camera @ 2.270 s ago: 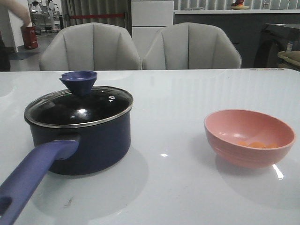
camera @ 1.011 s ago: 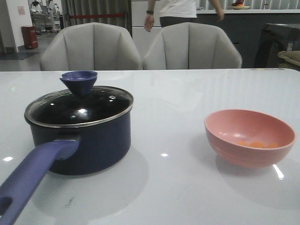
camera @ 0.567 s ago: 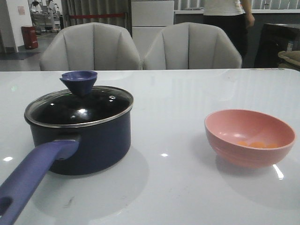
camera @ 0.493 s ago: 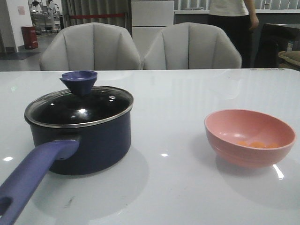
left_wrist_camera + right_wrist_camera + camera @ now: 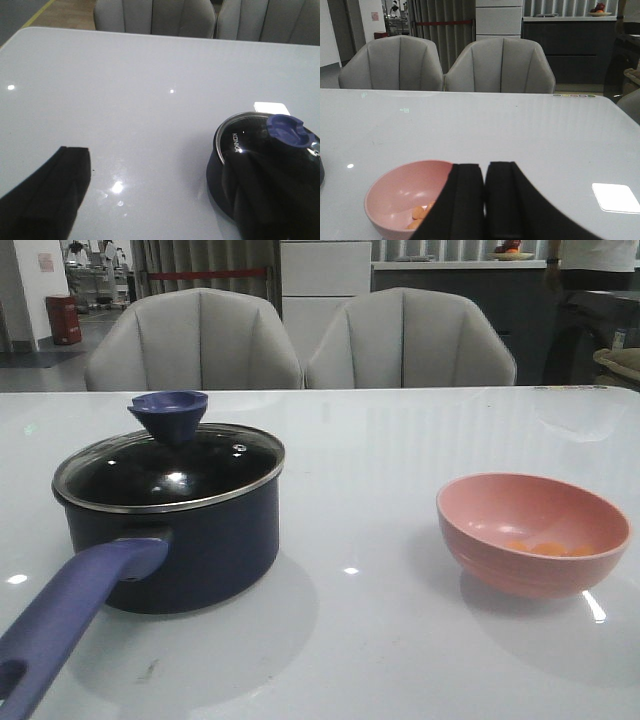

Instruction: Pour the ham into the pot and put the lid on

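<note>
The navy-blue pot [image 5: 190, 550] stands at the front left of the table, its purple-blue handle [image 5: 60, 625] pointing toward me. The glass lid [image 5: 170, 472] with its blue knob [image 5: 168, 412] sits on it. The ham [image 5: 545, 548], a few orange slices, lies in the pink bowl [image 5: 530, 540] at the right. No gripper shows in the front view. My left gripper [image 5: 155, 165] is open and empty, with the pot [image 5: 222, 170] and lid knob [image 5: 286, 131] beside one finger. My right gripper [image 5: 485, 167] is shut and empty, on the near side of the bowl [image 5: 395, 190] with the ham [image 5: 420, 214].
Two grey chairs [image 5: 300, 340] stand at the table's far edge. The white table [image 5: 380, 440] reflects ceiling lights. A dark counter [image 5: 480, 300] runs along the back of the room.
Nothing on the table has moved. A person behind the chairs has walked from the far left to the far right of the room.
</note>
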